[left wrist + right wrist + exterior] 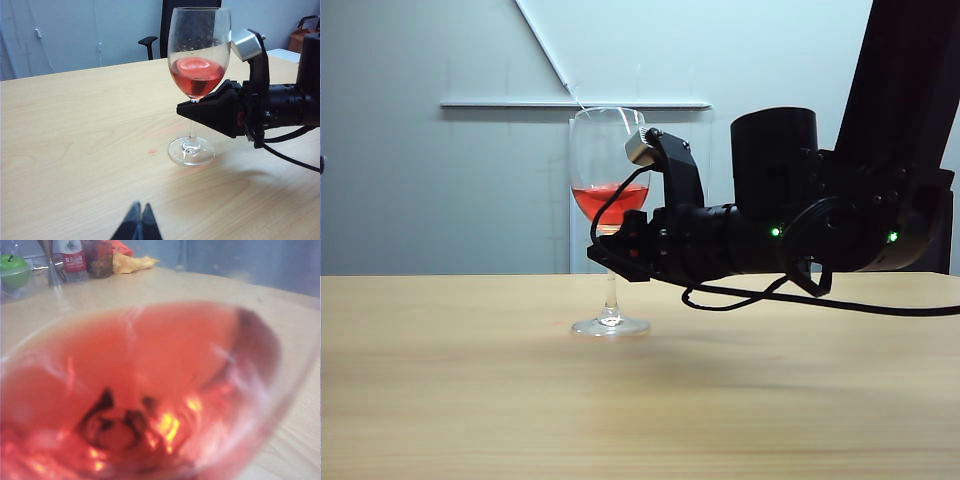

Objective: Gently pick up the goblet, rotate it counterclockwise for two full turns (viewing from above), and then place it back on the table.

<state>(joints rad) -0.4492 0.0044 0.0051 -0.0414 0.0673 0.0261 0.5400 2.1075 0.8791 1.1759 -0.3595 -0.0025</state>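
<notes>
The goblet [608, 160] stands upright with its round foot on the light-wood table [470, 390], and red liquid fills the lower part of its bowl. My right gripper [609, 247] reaches in level from the right. Its black fingers are closed round the thin stem just under the bowl, which shows clearly in the left wrist view [187, 108]. In the right wrist view the red bowl of the goblet [150, 390] fills the picture and hides the jaws. My left gripper [140, 209] hangs shut and empty over the table [75, 130], well short of the goblet [199, 50].
A black cable [740, 298] droops under the right arm, just above the tabletop. At the table's far end are a green apple in a clear tub [12, 265], a red-labelled bottle [75, 257] and a yellow cloth [132, 262]. A black chair [150, 42] stands behind the table.
</notes>
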